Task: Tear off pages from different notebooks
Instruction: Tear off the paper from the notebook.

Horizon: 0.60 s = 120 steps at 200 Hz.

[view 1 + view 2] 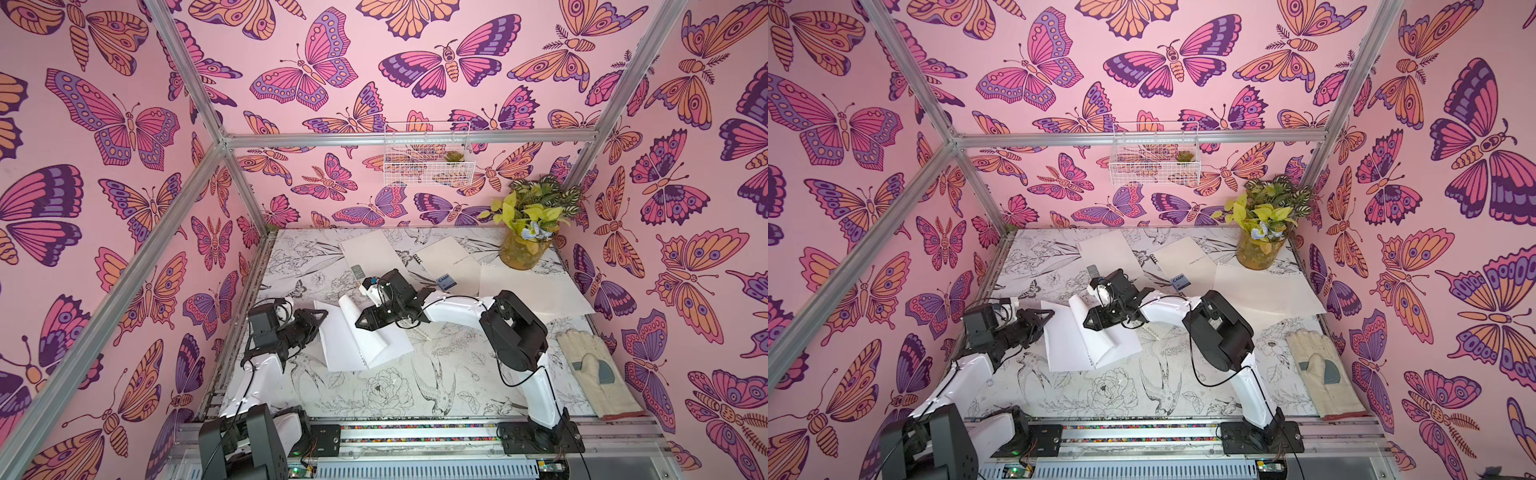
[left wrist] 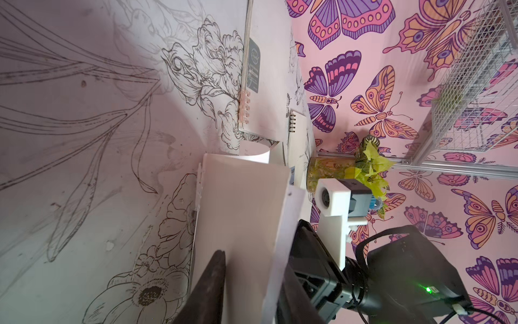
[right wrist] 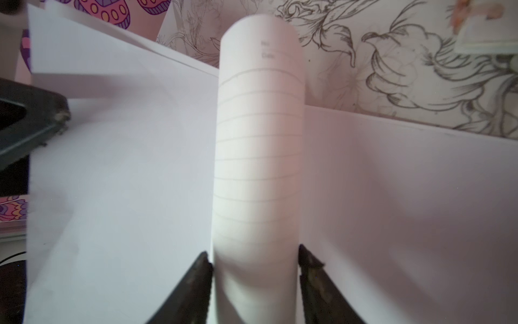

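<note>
Thin floppy curled page (image 3: pixel 258 140) between right gripper's fingers, frame centre; tear-prone, so probably grab near punched edge. Left gripper (image 1: pixel 319 322) at notebook (image 1: pixel 345 353) edge, clamp unclear.

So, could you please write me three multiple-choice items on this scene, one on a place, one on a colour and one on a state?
1. Where does the cream padded glove lie?
A. on the table beside the right arm
B. in the white wire basket
C. on the open notebook

2. What colour is the label on the cream notebook with black coils?
A. red
B. blue
C. green

3. How is the lined white page between the fingers of the right gripper?
A. lying flat
B. crumpled into a ball
C. curled into a loop

Answers:
1 A, both top views show it at the table's edge by that arm.
2 B, the CAMP label is blue.
3 C, the right wrist view shows it bowed up between both fingers.
</note>
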Each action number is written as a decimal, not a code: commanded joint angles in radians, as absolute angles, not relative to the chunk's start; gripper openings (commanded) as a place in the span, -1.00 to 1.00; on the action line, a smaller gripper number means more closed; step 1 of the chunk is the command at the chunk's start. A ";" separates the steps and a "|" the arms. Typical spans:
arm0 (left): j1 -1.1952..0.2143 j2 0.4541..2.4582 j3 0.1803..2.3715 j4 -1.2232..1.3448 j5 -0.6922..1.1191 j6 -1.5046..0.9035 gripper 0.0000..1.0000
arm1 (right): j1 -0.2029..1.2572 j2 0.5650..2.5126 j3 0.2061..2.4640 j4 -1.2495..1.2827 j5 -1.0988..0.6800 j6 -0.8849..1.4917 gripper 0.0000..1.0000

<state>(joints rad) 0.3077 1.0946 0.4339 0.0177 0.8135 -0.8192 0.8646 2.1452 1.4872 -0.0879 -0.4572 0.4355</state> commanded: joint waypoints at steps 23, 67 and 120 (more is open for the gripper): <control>0.313 1.097 0.472 -0.021 0.830 -0.790 -0.55 | 0.874 2.112 1.483 -0.178 -0.371 0.330 -0.62; 0.313 1.090 0.465 -0.058 0.811 -0.776 -0.65 | 0.916 2.077 1.483 -0.192 -0.297 0.219 -0.88; 0.315 1.101 0.467 -0.086 0.786 -0.777 -1.00 | 1.010 2.019 1.414 -0.119 -0.129 0.075 -0.98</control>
